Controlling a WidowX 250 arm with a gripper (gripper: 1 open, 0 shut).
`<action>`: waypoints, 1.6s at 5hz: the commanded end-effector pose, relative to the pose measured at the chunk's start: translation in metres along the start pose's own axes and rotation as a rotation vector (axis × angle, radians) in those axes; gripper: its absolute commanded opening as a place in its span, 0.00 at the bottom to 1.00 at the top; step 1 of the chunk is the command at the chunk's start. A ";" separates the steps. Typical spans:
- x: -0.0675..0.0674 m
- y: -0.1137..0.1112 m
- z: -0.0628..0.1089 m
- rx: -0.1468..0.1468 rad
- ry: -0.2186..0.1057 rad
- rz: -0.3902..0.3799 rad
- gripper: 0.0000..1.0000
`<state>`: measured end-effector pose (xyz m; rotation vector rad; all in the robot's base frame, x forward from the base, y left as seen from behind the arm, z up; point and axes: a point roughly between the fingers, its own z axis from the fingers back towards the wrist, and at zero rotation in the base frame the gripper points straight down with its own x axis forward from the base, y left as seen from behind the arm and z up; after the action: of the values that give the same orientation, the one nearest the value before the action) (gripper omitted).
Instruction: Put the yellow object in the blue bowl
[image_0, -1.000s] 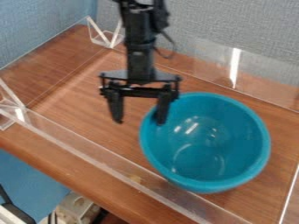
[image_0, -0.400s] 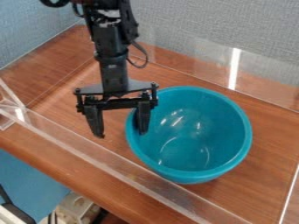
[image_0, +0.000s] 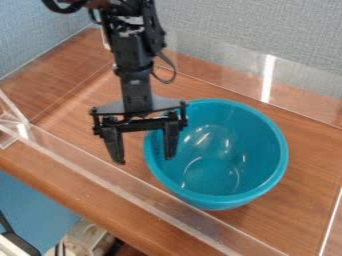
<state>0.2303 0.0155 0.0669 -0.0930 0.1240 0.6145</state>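
Observation:
The blue bowl (image_0: 227, 160) is a large, glossy teal bowl standing upright on the wooden table, right of centre. My gripper (image_0: 143, 142) hangs pointing down at the bowl's left side, open wide with nothing between its fingers. Its left finger (image_0: 115, 146) is over bare wood. The right finger (image_0: 171, 141) is at the bowl's left rim, and I cannot tell whether it touches. The yellow object is not in view, and the part of the bowl's inside that I see holds nothing.
A clear acrylic wall (image_0: 107, 190) runs along the table's front edge, with more clear panels at the left (image_0: 16, 125) and back right (image_0: 267, 75). A black cable trails behind the arm (image_0: 131, 50). Bare wood lies left of the gripper.
The gripper has moved left and nearer the front wall, rolling slightly, and stays open. The bowl now sits a little further left and back than a second ago.

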 end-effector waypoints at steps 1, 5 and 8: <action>0.002 -0.005 0.011 -0.013 -0.040 -0.057 1.00; 0.011 -0.011 -0.028 0.014 -0.026 -0.238 1.00; 0.006 -0.008 -0.021 0.000 -0.005 -0.334 0.00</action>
<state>0.2339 0.0059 0.0381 -0.1104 0.1346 0.2762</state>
